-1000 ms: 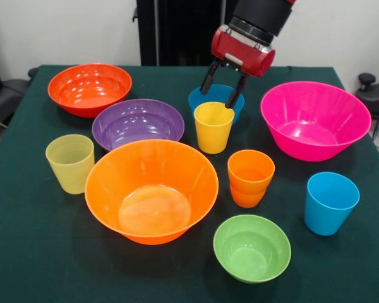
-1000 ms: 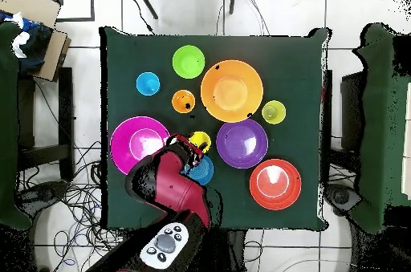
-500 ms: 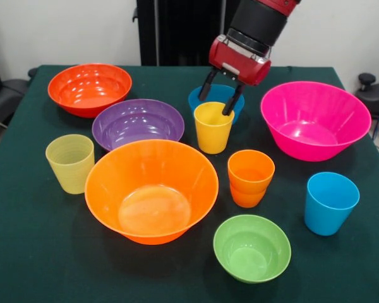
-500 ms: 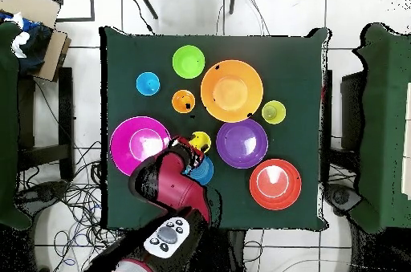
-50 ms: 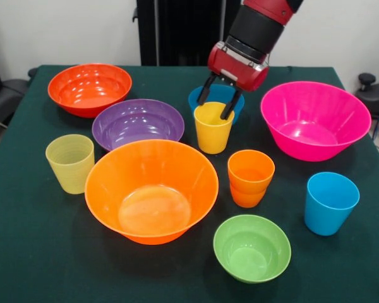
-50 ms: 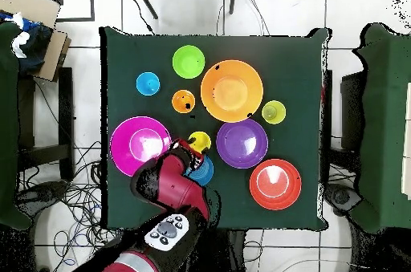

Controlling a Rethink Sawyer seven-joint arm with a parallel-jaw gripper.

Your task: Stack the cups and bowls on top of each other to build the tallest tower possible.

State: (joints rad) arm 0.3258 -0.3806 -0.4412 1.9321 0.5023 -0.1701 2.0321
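My red and black pincer (image 5: 216, 105) hangs at the far rim of the glossy yellow plastic cup (image 5: 213, 127), its two black fingers (image 5: 229, 105) spread apart and gripping nothing; whether either tip touches the rim I cannot tell. Just behind that cup, partly hidden by it and by my fingers, sits the small blue plastic bowl (image 5: 216, 95).

Nothing is stacked yet; every vessel stands upright and alone on the dark green tablecloth (image 5: 38, 252). In the front view, the big hot pink plastic bowl (image 5: 314, 120) is to the right of my pincer, and the sky blue plastic cup (image 5: 329, 202) stands nearer the camera than it. The orange plastic cup (image 5: 250, 178) is just in front of the yellow one, with the small lime green bowl (image 5: 252, 247) nearer still. The large orange plastic bowl (image 5: 151, 190) fills the middle, close beside the purple medium bowl (image 5: 138, 123) behind it. The red-orange medium bowl (image 5: 90, 88) sits at the far left, and the ribbed pale yellow-green cup (image 5: 70, 163) stands at the left, just beside the large orange bowl.

From overhead, my arm (image 6: 170, 190) covers part of the blue bowl.
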